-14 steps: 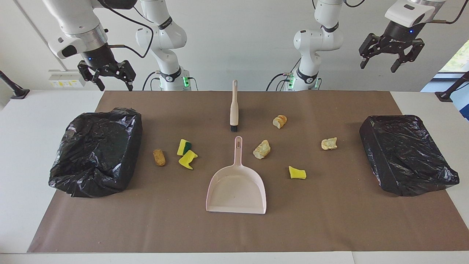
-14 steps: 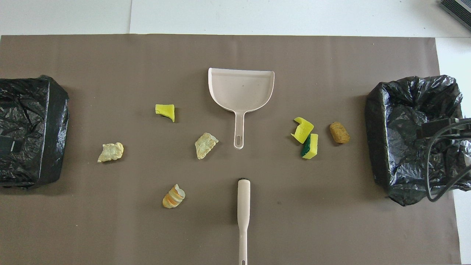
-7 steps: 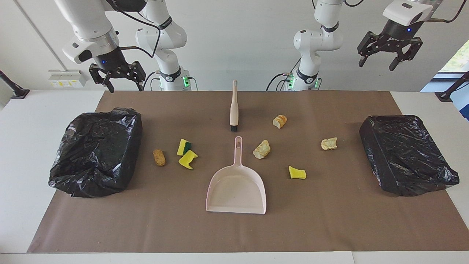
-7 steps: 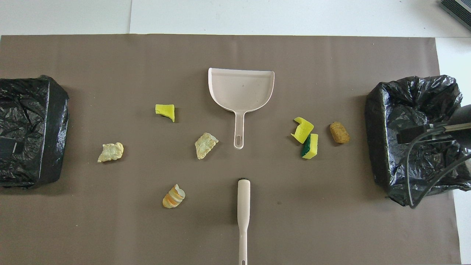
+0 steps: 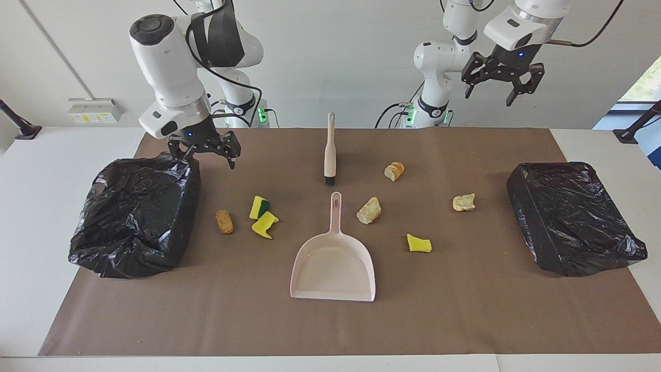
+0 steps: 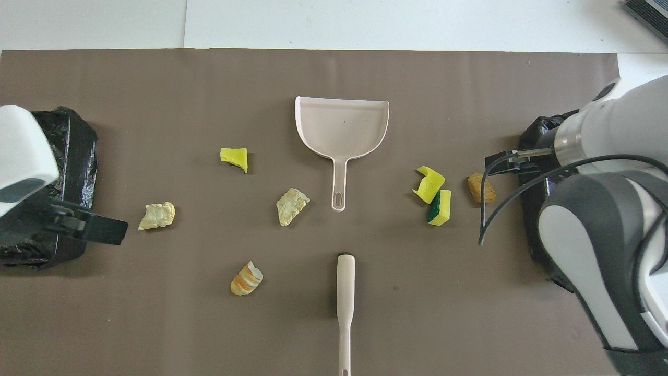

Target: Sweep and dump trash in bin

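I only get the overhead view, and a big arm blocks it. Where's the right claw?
Observer: The right claw hangs open, well above the mat, beside the black bin at the right arm's end.
Operator: Is it holding the brush?
Observer: No, it holds nothing. The brush lies untouched on the mat.
Operator: And the left claw?
Observer: The left claw is open too, high in the air, touching nothing.

My right fingers (image 5: 207, 156) hang spread and empty beside the black bin (image 5: 135, 213). My left fingers (image 5: 500, 89) are spread high over the worktop (image 5: 465, 310). Trash (image 5: 264, 216) lies around the dustpan (image 5: 333, 268) and brush (image 5: 329, 151).
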`<state>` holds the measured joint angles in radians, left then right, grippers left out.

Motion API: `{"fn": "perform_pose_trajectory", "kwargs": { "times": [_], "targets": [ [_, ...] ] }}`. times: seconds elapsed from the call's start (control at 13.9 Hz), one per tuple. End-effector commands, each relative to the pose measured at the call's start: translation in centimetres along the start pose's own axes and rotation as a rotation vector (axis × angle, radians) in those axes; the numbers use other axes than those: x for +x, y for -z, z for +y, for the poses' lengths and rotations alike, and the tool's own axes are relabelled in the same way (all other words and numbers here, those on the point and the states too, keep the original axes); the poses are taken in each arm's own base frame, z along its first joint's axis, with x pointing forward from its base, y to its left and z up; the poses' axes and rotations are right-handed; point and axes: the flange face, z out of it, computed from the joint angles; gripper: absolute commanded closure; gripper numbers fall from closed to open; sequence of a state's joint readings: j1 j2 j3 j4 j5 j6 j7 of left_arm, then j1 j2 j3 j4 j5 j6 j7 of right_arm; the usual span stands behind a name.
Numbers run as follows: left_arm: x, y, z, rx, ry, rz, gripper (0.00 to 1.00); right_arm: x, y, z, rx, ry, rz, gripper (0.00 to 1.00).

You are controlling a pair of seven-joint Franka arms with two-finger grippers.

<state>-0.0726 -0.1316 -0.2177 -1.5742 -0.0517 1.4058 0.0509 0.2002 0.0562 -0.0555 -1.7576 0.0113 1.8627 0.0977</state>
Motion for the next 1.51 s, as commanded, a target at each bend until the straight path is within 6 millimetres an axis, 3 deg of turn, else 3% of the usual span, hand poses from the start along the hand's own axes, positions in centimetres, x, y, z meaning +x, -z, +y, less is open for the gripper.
{"fn": "perform_pose_trajectory", "kwargs": {
  "times": [0.0, 0.14, 0.22, 0.43, 0.72, 0.86, 1.08, 1.3, 1.44],
  "targets": [
    [-2.2, -4.8, 5.3, -0.007, 0.047, 0.029, 0.0, 1.3, -4.3, -1.8, 0.001, -0.008, -0.017, 0.0],
    [-3.1, -8.8, 9.1, 0.001, 0.01, 0.008, 0.0, 2.2, -6.4, -3.1, 0.003, -0.008, 0.009, 0.0],
    [-3.3, -11.1, 11.4, -0.001, 0.02, 0.007, 0.0, 2.7, -8.0, -3.3, 0.0, -0.025, 0.002, 0.0],
    [-5.2, -16.0, 16.9, -0.001, 0.058, 0.042, 0.0, 4.2, -13.4, -6.5, 0.013, -0.035, 0.014, 0.0],
    [-8.1, -21.4, 24.2, -0.018, 0.078, 0.067, 0.0, 3.3, -14.9, -12.6, 0.115, -0.085, -0.037, 0.0],
    [-9.2, -25.5, 28.5, -0.02, 0.099, 0.036, 0.0, 2.4, -15.4, -16.5, 0.107, -0.119, -0.058, 0.0],
    [-11.1, -29.6, 33.1, -0.046, 0.122, 0.04, 0.0, 2.0, -15.4, -19.5, 0.121, -0.129, -0.079, 0.0],
    [-12.8, -31.7, 34.7, -0.042, 0.14, 0.029, 0.0, 0.7, -16.6, -23.0, 0.116, -0.143, -0.089, 0.0],
    [-14.0, -32.8, 34.8, -0.025, 0.125, 0.014, 0.0, 0.6, -17.9, -23.4, 0.113, -0.158, -0.107, 0.0]
  ]
}}
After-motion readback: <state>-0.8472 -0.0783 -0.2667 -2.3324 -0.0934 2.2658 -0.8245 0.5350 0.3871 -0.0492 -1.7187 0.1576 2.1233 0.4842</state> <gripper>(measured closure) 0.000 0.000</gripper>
